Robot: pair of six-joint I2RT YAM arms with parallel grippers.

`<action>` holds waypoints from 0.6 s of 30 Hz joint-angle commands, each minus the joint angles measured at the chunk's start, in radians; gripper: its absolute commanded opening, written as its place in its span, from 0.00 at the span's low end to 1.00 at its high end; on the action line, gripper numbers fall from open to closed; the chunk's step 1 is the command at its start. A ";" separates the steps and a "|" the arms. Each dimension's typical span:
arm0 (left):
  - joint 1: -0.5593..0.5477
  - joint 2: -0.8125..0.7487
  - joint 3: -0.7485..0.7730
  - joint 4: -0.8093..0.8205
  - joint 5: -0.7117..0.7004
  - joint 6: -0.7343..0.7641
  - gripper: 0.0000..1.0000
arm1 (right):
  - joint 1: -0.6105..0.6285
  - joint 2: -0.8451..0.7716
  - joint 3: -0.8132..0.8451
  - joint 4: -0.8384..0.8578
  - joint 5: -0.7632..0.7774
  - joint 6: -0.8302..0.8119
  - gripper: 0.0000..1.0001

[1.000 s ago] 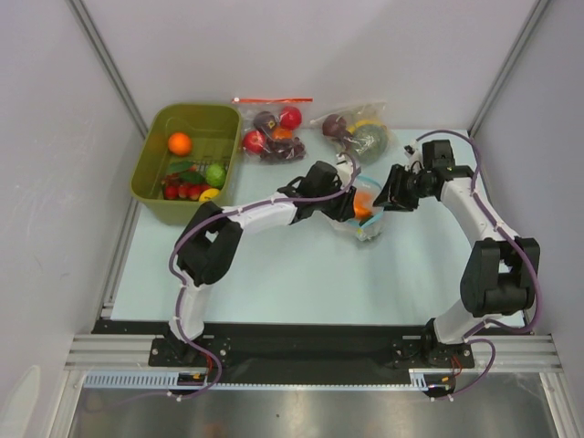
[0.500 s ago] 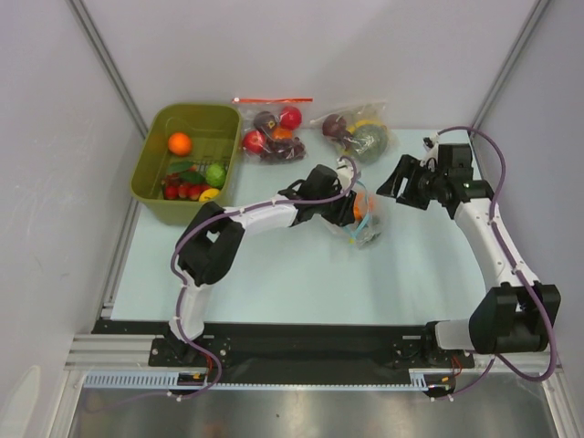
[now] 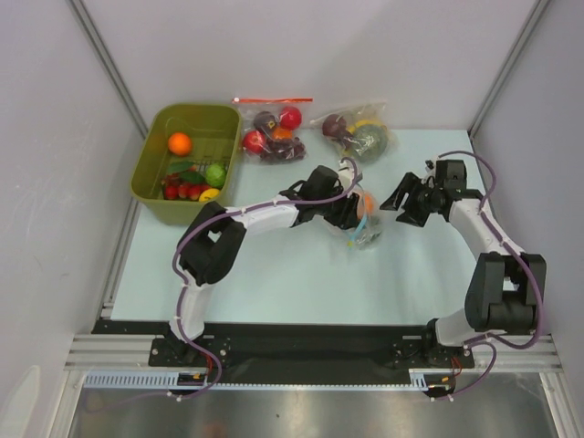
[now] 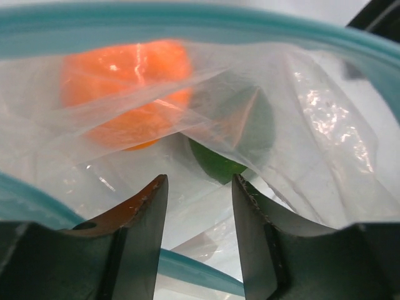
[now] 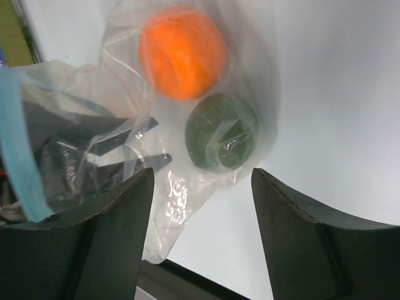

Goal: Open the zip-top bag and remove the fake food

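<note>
Top view first: the zip-top bag [image 3: 367, 230] sits roughly mid-table on the pale green table [image 3: 292, 274]. It's a crumpled lump of clear, crinkly plastic, and an orange fruit [image 3: 365, 206] glows through it. The left gripper [image 3: 351, 213] is right at the bag, its tip buried in the plastic. The right gripper [image 3: 402, 203] is just to the right of the bag, not touching it, with its fingers spread.

Far left there's an olive plastic bin [image 3: 151, 178], boxy with rounded corners, with some loose plastic fruit [image 3: 180, 143] inside. Along the far edge are two other clear bags, one with a red-orange zip [image 3: 274, 128] and one further right showing purple and green fruit [image 3: 360, 137].

Left wrist view: the camera is looking into the bag's mouth. The light-blue zip strip [image 4: 187, 19] arcs over the top and comes back round underneath the fingers [image 4: 147, 219]. The two dark fingers are a little apart with nothing solid between them, just wrinkly film behind, so I'd call this gripper open. Past them, under folds of glossy film, the orange fruit looks smooth and rounded, and a green fruit [image 4: 219, 164] is tucked against its right side.

Right wrist view: the broad matte-black fingers are wide apart and holding nothing. Between and beyond them the bag lies on the table, with the round orange fruit and a dark green fruit touching each other inside. The blue strip runs down the left edge. Dark parts of the other gripper show blurrily through the plastic.
</note>
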 commanded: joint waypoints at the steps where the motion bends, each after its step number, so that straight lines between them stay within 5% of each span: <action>1: -0.010 0.013 0.054 0.045 0.069 -0.030 0.51 | 0.001 0.035 -0.017 0.064 -0.044 0.005 0.69; 10: -0.012 0.042 0.080 0.060 0.114 -0.062 0.56 | 0.018 0.155 -0.057 0.100 -0.040 -0.017 0.57; 18: -0.012 0.056 0.089 0.060 0.132 -0.079 0.59 | 0.063 0.209 -0.033 0.009 0.083 -0.086 0.16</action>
